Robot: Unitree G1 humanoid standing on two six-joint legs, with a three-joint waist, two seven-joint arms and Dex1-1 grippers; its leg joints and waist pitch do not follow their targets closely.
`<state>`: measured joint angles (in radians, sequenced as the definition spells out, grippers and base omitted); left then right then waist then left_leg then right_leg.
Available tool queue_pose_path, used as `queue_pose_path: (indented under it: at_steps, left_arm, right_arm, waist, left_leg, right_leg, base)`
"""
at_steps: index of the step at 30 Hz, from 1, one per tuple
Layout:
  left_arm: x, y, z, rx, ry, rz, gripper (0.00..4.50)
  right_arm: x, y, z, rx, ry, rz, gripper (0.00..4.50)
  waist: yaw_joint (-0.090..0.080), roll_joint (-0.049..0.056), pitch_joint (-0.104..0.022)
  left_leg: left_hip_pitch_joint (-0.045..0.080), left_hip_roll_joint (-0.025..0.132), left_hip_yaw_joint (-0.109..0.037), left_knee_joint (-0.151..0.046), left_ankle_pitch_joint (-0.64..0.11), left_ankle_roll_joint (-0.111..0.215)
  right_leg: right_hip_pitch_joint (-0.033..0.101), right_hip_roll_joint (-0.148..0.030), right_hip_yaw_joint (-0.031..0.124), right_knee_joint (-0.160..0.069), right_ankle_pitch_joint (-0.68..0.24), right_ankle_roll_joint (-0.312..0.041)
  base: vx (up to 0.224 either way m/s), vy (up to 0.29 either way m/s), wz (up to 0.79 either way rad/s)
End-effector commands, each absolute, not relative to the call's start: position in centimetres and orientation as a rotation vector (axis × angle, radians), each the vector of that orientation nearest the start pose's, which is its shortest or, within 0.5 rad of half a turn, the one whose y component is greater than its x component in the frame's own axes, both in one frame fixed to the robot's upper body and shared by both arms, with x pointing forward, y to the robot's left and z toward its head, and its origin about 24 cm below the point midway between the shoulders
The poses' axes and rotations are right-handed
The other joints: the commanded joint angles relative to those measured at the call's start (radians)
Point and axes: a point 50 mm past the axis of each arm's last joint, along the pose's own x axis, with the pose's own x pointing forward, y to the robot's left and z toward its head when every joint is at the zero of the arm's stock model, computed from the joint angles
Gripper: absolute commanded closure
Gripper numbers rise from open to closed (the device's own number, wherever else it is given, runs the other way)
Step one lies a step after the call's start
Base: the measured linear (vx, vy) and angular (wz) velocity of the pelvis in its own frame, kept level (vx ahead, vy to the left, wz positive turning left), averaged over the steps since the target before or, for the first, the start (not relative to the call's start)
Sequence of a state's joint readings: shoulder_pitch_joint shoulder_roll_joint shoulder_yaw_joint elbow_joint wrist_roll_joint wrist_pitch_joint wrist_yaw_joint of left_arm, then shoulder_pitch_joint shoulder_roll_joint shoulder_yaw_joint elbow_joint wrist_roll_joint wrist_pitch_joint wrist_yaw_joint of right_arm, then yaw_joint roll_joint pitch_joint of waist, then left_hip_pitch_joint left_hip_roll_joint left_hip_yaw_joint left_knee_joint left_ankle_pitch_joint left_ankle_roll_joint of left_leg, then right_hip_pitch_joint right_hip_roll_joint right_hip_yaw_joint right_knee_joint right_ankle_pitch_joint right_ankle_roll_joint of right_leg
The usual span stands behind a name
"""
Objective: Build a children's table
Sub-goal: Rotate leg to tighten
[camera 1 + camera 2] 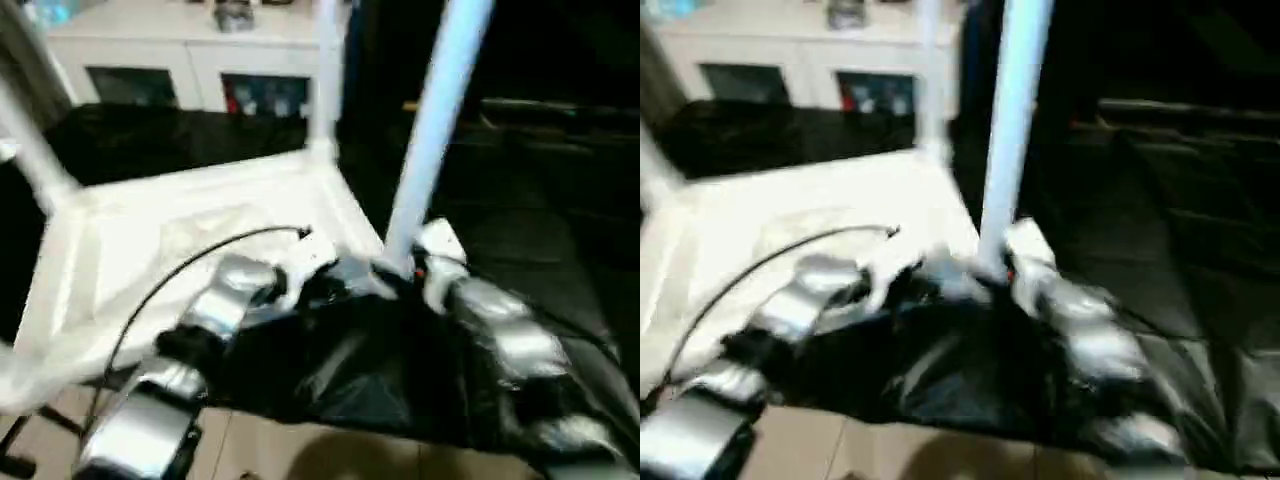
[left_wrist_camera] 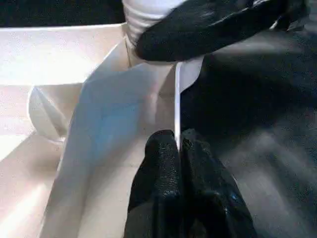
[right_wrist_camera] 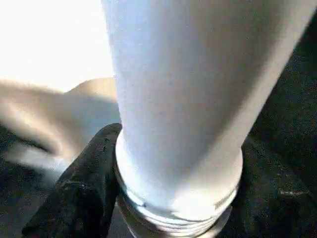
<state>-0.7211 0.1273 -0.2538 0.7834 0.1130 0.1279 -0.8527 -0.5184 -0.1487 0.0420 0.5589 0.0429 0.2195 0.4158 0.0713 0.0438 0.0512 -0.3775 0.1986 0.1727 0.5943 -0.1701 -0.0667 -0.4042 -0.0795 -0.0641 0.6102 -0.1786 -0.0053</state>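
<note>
Left wrist view: left gripper (image 2: 178, 144) pinches the tabletop rim (image 2: 177, 99); right gripper (image 3: 173, 168) clasps the leg (image 3: 193, 99). Keep it upright while twisting.

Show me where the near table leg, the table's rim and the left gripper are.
Near table leg (image 1: 432, 130): left eye view, mid shaft.
Table's rim (image 2: 177, 99): left wrist view, thin edge.
Left gripper (image 2: 179, 144): left wrist view, fingertips.

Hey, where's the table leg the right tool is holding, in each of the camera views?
Left eye: the leg rises right of centre from the tabletop's near corner.
Right eye: the leg stands just right of centre.
Left wrist: its threaded base at the top.
Right wrist: the leg centre.
Shared landmark: its ridged base.
</note>
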Motion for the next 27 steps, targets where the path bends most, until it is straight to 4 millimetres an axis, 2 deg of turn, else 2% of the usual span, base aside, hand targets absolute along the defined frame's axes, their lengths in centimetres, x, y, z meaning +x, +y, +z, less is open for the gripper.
queue_pose_path:
  at_steps: [1,3,5,6,8,11,13,18,21,24,25,27]
  left_arm:
    - [34.3,4.1,6.8,0.359,0.274,-1.131,4.5]
    - [34.1,3.6,6.7,0.36,0.266,-1.139,4.5]
    - [33.7,3.0,6.6,0.358,0.253,-1.175,4.5]
    - [33.5,2.9,6.6,0.357,0.25,-1.188,4.5]
    - [33.2,2.8,6.5,0.343,0.25,-1.215,4.5]
    - [32.8,3.1,6.2,0.349,0.25,-1.253,4.5]
    - [32.6,3.6,6.1,0.361,0.248,-1.282,4.5]
    - [32.1,4.6,5.9,0.368,0.257,-1.356,4.5]
    - [31.9,5.2,5.9,0.375,0.262,-1.393,4.5]
    - [31.6,5.8,5.9,0.384,0.267,-1.451,4.5]
    - [31.6,5.9,5.9,0.385,0.269,-1.458,4.5]
    - [31.2,6.5,5.9,0.388,0.29,-1.521,4.5]
  right_arm:
    - [33.3,-10.1,2.4,-0.075,0.366,0.514,1.75]
    - [33.5,-9.7,2.4,-0.063,0.356,0.496,1.75]
    - [33.7,-9.1,2.6,-0.035,0.331,0.512,1.75]
    - [33.7,-9.0,2.6,-0.029,0.326,0.525,1.75]
    - [33.7,-9.0,2.8,-0.023,0.316,0.545,1.05]
    - [33.7,-9.6,3.2,-0.044,0.294,0.575,0.96]
    - [33.5,-10.4,3.5,-0.066,0.282,0.617,0.71]
    - [32.1,-12.6,3.7,-0.145,0.281,0.783,0.71]
    - [31.2,-13.4,4.0,-0.154,0.28,0.878,0.71]
    - [30.3,-14.1,4.5,-0.196,0.272,0.986,0.71]
    - [30.2,-14.2,4.5,-0.2,0.27,0.995,0.71]
    - [29.6,-14.8,5.0,-0.212,0.261,1.067,0.71]
  waist:
    - [0.001,-0.012,-0.067]
    - [0.001,-0.013,-0.069]
    - [0.003,-0.013,-0.069]
    - [0.004,-0.016,-0.068]
    - [0.003,-0.013,-0.066]
    - [0.003,-0.014,-0.066]
    - [0.009,-0.015,-0.068]
    - [0.017,-0.014,-0.065]
    - [0.022,-0.016,-0.064]
    - [0.025,-0.016,-0.06]
    - [0.024,-0.011,-0.061]
    - [0.024,-0.012,-0.061]
  left_leg:
    - [0.012,0.02,-0.008,-0.075,-0.245,0.005]
    - [0.01,0.019,-0.006,-0.073,-0.22,0.019]
    - [0.009,0.02,-0.005,-0.072,-0.208,0.031]
    - [0.008,0.019,-0.004,-0.073,-0.21,0.037]
    - [0.009,0.021,-0.005,-0.075,-0.218,0.04]
    - [0.01,0.022,-0.005,-0.075,-0.227,0.041]
    - [0.012,0.024,-0.004,-0.072,-0.214,0.051]
    - [0.009,0.025,-0.004,-0.073,-0.221,0.058]
    - [0.01,0.025,-0.003,-0.073,-0.235,0.064]
    - [0.011,0.026,-0.003,-0.076,-0.259,0.061]
    - [0.012,0.028,-0.005,-0.077,-0.27,0.056]
    - [0.013,0.029,-0.006,-0.078,-0.276,0.054]
  right_leg:
    - [0.047,-0.063,0.04,-0.086,-0.271,-0.194]
    - [0.05,-0.062,0.039,-0.082,-0.219,-0.205]
    - [0.051,-0.063,0.04,-0.08,-0.194,-0.212]
    - [0.053,-0.062,0.039,-0.081,-0.195,-0.214]
    - [0.053,-0.061,0.039,-0.081,-0.205,-0.216]
    - [0.055,-0.062,0.04,-0.081,-0.214,-0.217]
    - [0.054,-0.063,0.042,-0.08,-0.192,-0.222]
    - [0.056,-0.062,0.042,-0.08,-0.194,-0.217]
    - [0.056,-0.062,0.041,-0.083,-0.225,-0.208]
    - [0.052,-0.062,0.041,-0.091,-0.298,-0.191]
    - [0.051,-0.063,0.041,-0.092,-0.309,-0.191]
    - [0.049,-0.063,0.041,-0.092,-0.31,-0.194]
  base:
    - [0.0,0.0,0.0]
    - [0.0,0.0,0.0]
    - [0.0,0.0,0.0]
    - [0.0,0.0,0.0]
    - [0.0,0.0,0.0]
    - [0.0,0.0,0.0]
    - [0.0,0.0,0.0]
    - [0.0,0.0,0.0]
    - [0.0,0.0,0.0]
    - [0.0,0.0,0.0]
    - [0.0,0.0,0.0]
    - [0.0,0.0,0.0]
